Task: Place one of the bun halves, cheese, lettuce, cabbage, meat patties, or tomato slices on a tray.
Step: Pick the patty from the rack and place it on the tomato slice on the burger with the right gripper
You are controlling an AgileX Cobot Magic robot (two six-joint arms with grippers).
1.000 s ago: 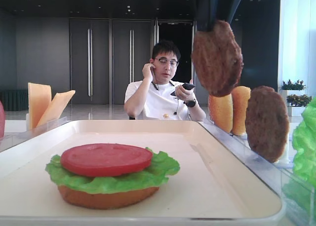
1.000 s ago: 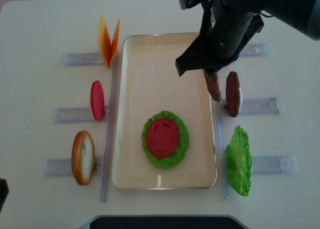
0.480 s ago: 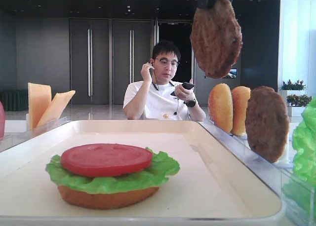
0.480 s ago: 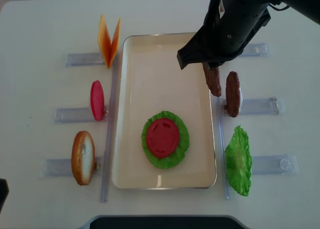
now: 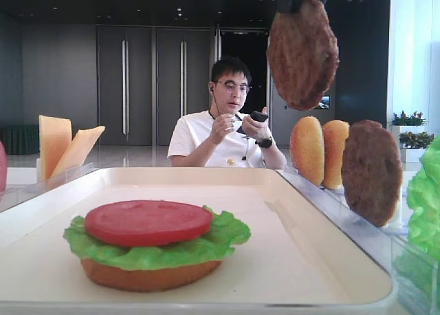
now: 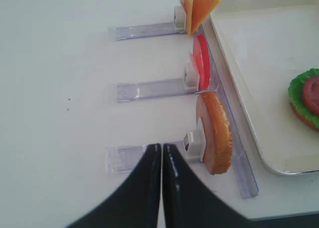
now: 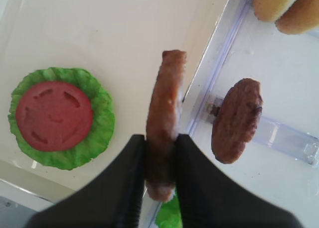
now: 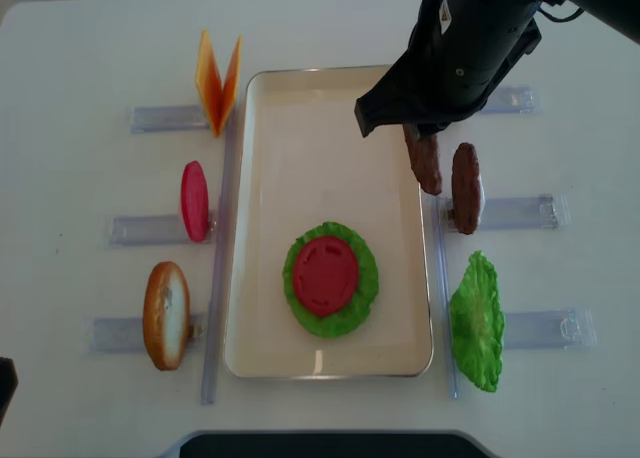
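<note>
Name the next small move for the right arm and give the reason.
Probably carry the meat patty left, over the tomato slice. The right tool holds it edge-up above the tray's right rim, off to the side of the stack of bun, lettuce and tomato.

A dark wall [image 5: 62, 74] of tall panels is running across the back of the room, with two double doors [image 5: 155, 84] bearing long vertical metal handles at about eleven o'clock from the seated man [image 5: 227, 126]. He is wearing glasses and a white T-shirt, holding a phone, and sitting at the centre. Small spot lights are glowing in the dark ceiling [image 5: 137, 2] at twelve o'clock. Daylight is coming in through a bright window [image 5: 416, 53] at three o'clock, where potted plants [image 5: 411, 128] are standing, perhaps on a ledge. The floor [image 5: 130, 155] is shining faintly. A white table [image 8: 80, 98] is filling the overhead view.
</note>
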